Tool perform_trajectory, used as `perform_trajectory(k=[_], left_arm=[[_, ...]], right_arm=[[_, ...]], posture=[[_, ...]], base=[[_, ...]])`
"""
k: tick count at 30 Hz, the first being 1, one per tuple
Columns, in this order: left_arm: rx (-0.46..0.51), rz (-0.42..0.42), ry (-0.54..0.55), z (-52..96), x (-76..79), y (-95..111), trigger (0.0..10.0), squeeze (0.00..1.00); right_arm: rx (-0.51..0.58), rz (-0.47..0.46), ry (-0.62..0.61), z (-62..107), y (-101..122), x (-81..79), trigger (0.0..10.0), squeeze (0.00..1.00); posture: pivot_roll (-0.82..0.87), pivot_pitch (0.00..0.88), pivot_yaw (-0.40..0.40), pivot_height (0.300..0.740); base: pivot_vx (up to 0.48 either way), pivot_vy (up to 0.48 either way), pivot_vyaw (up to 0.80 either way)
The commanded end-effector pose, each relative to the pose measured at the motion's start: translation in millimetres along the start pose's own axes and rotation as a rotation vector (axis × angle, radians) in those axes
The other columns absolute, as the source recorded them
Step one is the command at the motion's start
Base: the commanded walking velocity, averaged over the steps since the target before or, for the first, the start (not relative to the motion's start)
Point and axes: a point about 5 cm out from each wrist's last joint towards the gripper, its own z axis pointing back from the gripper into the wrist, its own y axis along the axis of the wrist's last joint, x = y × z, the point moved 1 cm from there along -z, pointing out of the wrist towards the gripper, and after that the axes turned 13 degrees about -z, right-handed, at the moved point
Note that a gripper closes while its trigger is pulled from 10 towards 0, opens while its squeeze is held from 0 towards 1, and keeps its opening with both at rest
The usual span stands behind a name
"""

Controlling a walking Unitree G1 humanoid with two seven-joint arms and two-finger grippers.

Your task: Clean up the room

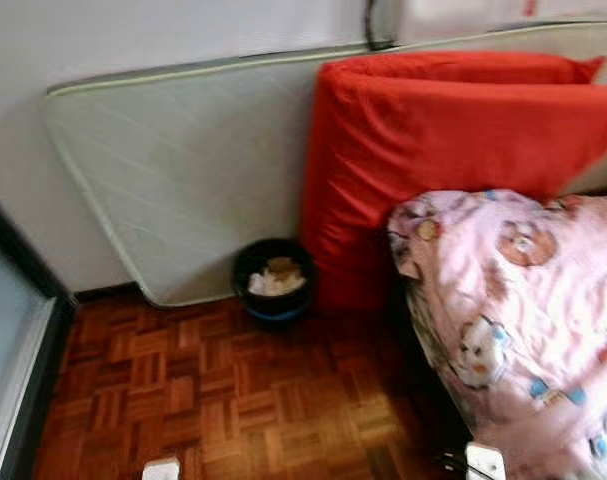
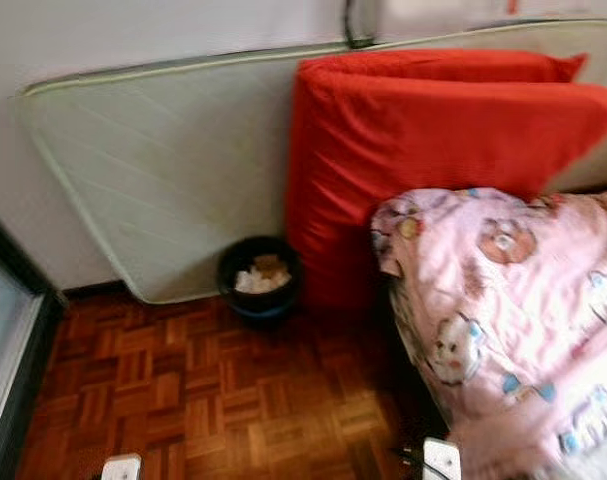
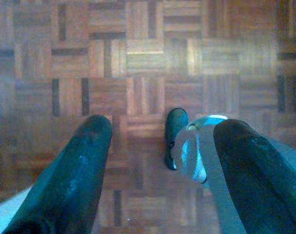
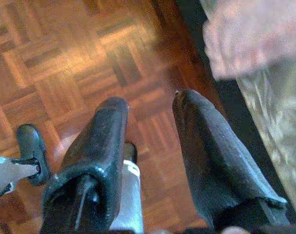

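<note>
Nearest you, at the bottom of the head view, lies bare parquet floor (image 1: 233, 400), with a bed under a pink cartoon-print blanket (image 1: 523, 320) at your right. Both arms hang low. The left gripper (image 3: 157, 161) points down at the floor at a slant, its two black fingers spread apart and holding nothing. The right gripper (image 4: 150, 141) hangs beside the bed edge, its fingers also parted and empty.

The thing most tied to tidying is one small black waste bin (image 1: 274, 280) on the floor against the far wall. It already holds crumpled paper and a brownish scrap. It stands just in front of one pale mattress (image 1: 183, 180) leaning on the wall, and just beside one folded red pad standing upright against that mattress.

No loose litter can be made out on the floor, so this scene fits either a room with rubbish already binned or one with clutter lying outside these views. Which step is in hand cannot be settled. For any approach to the bin, keep your feet clear of the bed frame, and keep the right arm off the blanket's overhang.

Count: one bin, one mattress, one folded red pad, one blanket, one dark-framed glass door (image 1: 13, 330) at your left.
</note>
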Motion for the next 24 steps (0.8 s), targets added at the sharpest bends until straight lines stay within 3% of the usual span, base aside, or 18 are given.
perform_trajectory(k=[1,7,12,16,19,24], left_arm=[[-0.032,-0.016,-0.001,0.2,0.8,-3.7,10.0,0.00],[-0.045,-0.035,0.004,0.1,-1.6,-4.4,10.0,0.00],[-0.056,-0.013,0.028,1.1,-5.0,-7.5,10.0,0.00],[-0.108,-0.017,0.019,6.8,1.4,-26.5,10.0,0.00],[-0.120,-0.011,0.026,9.1,1.2,-32.7,10.0,0.00],[-0.131,-0.056,0.014,13.7,2.5,-43.2,10.0,0.00]], right_arm=[[-0.014,-0.012,-0.008,0.9,-5.0,1.3,10.0,0.00],[-0.017,-0.028,-0.008,0.9,-6.6,-1.2,10.0,0.00],[-0.067,-0.046,0.005,2.1,-17.6,-5.5,10.0,0.00],[-0.094,-0.049,-0.028,6.8,-32.6,6.7,10.0,0.00],[-0.114,-0.052,-0.037,8.8,-41.2,5.9,10.0,0.00],[-0.119,-0.058,-0.028,11.3,-49.3,4.7,10.0,0.00]], posture=[[-0.01,0.000,0.011,0.740],[-0.03,0.000,0.034,0.740],[0.00,0.000,0.018,0.740],[-0.02,0.000,0.013,0.740],[-0.02,0.000,0.015,0.740],[-0.05,0.000,0.055,0.740]], base=[[0.000,0.000,0.80],[0.000,0.000,0.73],[0.000,0.000,0.00],[0.000,0.000,0.00],[0.000,0.000,0.00],[0.000,0.000,0.00]])
